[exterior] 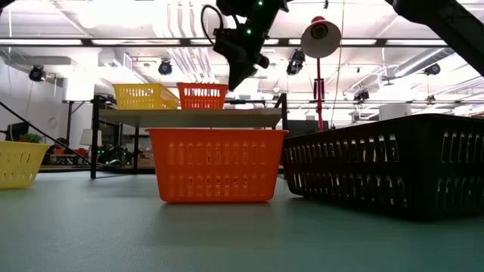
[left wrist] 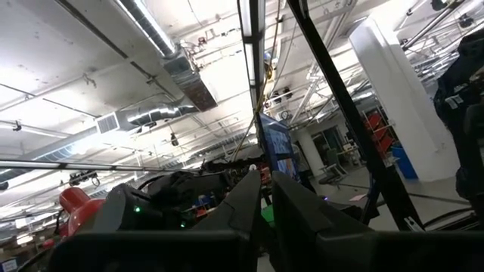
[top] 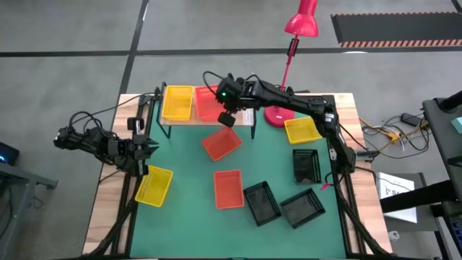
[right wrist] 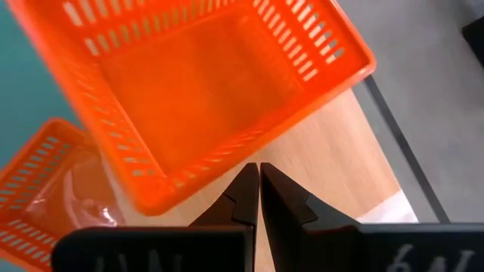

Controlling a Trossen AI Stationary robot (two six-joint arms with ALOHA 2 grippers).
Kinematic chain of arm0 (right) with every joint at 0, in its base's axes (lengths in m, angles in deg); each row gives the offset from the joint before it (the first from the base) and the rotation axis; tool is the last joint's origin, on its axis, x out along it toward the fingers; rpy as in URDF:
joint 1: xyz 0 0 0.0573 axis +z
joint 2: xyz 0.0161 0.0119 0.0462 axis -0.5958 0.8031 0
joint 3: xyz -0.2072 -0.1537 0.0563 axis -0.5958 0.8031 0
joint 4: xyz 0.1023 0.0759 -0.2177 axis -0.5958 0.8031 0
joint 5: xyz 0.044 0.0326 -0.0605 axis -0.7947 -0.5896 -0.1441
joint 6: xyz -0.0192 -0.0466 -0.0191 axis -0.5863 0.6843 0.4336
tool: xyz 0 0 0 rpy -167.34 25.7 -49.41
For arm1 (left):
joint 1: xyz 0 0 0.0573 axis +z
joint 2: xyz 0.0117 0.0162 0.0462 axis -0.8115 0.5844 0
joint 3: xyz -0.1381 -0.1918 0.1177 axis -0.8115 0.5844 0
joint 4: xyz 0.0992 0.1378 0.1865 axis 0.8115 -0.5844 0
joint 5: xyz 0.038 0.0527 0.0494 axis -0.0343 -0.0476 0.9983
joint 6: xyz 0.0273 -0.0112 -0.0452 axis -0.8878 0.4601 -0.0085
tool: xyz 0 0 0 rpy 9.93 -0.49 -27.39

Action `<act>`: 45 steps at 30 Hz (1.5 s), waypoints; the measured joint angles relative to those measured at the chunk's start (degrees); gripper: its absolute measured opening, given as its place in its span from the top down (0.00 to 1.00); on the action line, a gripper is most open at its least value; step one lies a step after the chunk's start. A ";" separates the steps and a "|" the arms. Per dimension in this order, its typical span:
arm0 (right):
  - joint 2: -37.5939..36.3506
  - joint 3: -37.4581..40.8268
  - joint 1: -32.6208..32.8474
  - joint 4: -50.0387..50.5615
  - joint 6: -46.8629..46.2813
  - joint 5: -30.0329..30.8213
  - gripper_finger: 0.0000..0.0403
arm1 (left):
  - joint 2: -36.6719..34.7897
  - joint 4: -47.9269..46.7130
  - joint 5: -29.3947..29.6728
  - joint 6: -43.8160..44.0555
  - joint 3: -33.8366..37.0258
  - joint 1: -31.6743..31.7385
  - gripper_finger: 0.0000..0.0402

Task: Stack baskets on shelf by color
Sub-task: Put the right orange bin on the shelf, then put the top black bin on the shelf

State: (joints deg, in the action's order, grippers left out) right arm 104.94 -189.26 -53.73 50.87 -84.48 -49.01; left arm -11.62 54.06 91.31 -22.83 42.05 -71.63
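The shelf (top: 245, 119) stands at the table's far side with one yellow basket (top: 178, 102) and one red-orange basket (top: 206, 101) side by side on its plank top; both also show in the low view, yellow (exterior: 144, 96) and red-orange (exterior: 202, 96). My right gripper (top: 228, 117) hovers shut just above the plank, at the red-orange basket's near right corner (right wrist: 204, 83), touching nothing (right wrist: 259, 181). My left gripper (top: 149, 149) waits shut near the table's left edge, pointing sideways over the table and slightly up.
On the green table lie two red-orange baskets (top: 221, 143) (top: 229, 189), three black ones (top: 261, 202) (top: 302, 208) (top: 306, 165), and yellow ones at near left (top: 154, 185) and far right (top: 302, 129). A pink lamp's base (top: 276, 115) stands right of the shelf.
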 joint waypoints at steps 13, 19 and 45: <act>-0.53 0.74 -0.02 1.52 -1.48 1.52 0.98 | -0.02 -0.01 0.00 0.00 -0.01 0.01 0.96; -0.15 0.98 1.64 -0.05 -3.65 -5.11 0.98 | -0.02 -0.01 0.00 0.00 -0.01 0.00 0.96; -2.73 -2.27 16.96 25.18 -15.05 -2.70 0.98 | 0.08 -0.18 0.02 0.06 -0.01 0.00 0.96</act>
State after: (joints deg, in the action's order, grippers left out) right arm 102.21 -191.53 -36.76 76.04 -99.53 -51.71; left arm -11.54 53.88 91.33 -22.77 42.04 -71.63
